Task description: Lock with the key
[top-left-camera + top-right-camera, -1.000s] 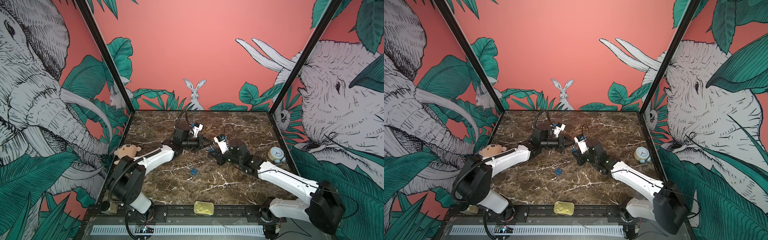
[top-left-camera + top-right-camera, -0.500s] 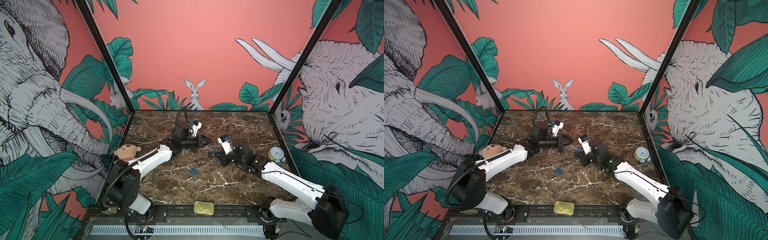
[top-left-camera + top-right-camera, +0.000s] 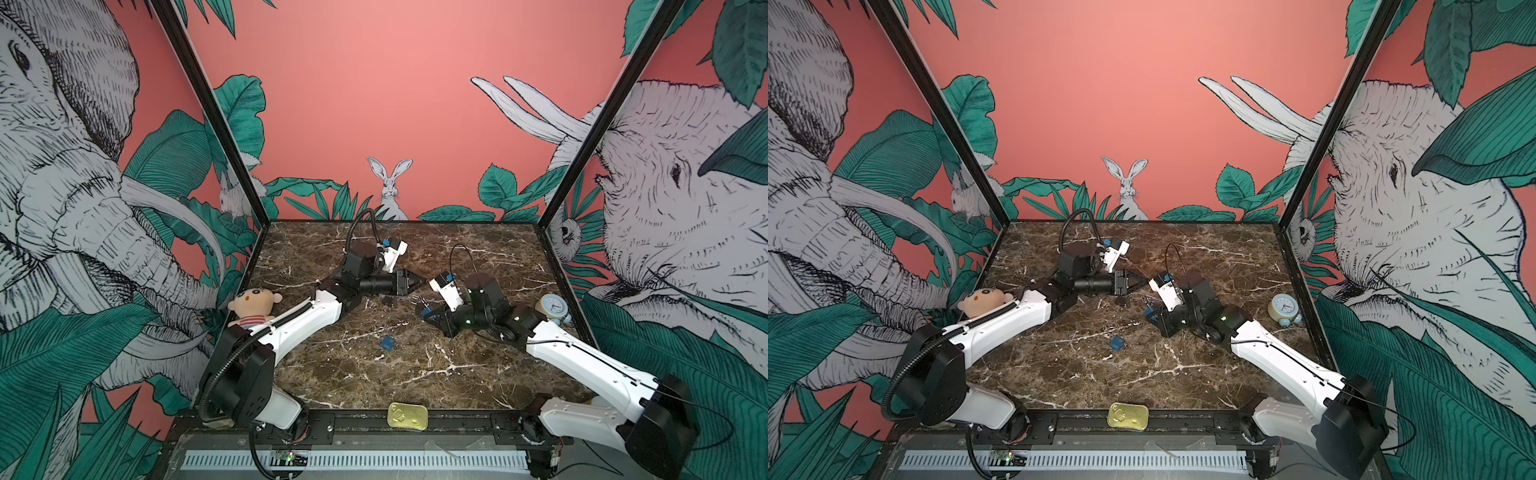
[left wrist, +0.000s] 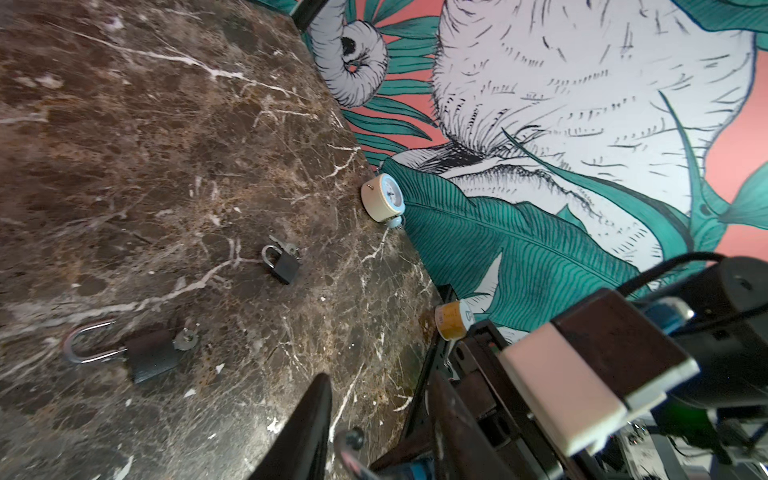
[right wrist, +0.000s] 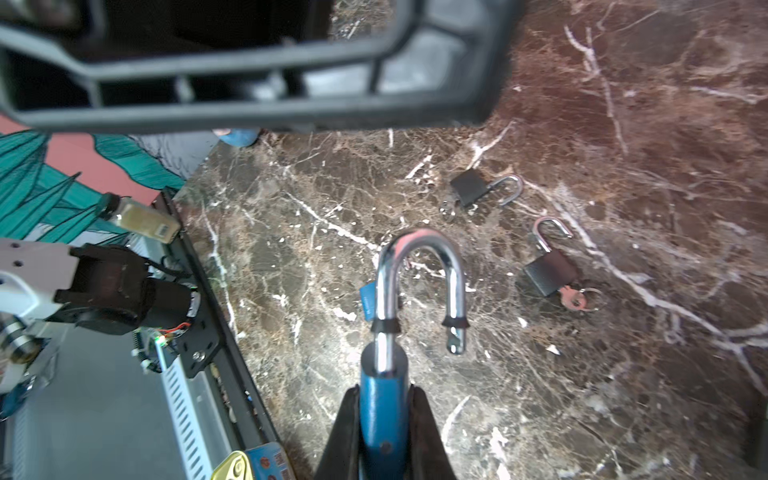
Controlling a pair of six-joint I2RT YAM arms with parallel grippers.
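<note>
Left wrist view caught one dark finger [image 4: 309, 419] of the left claw [image 3: 415, 283] sitting well off centre. I took that claw to be partly spread, with nothing pinched in it. Further right, the right wrist view had the right claw [image 5: 384, 392] clamped tight on the body of the blue padlock [image 5: 381, 372] above the marble table [image 5: 623, 374]. Its shackle [image 5: 419, 253] stood open, the free leg clear of the body, so the locking looked undone: shackle to press home, key to turn. The key I could not pick out. The padlock sat between the two claws, near the left one's tips but apart.
</note>
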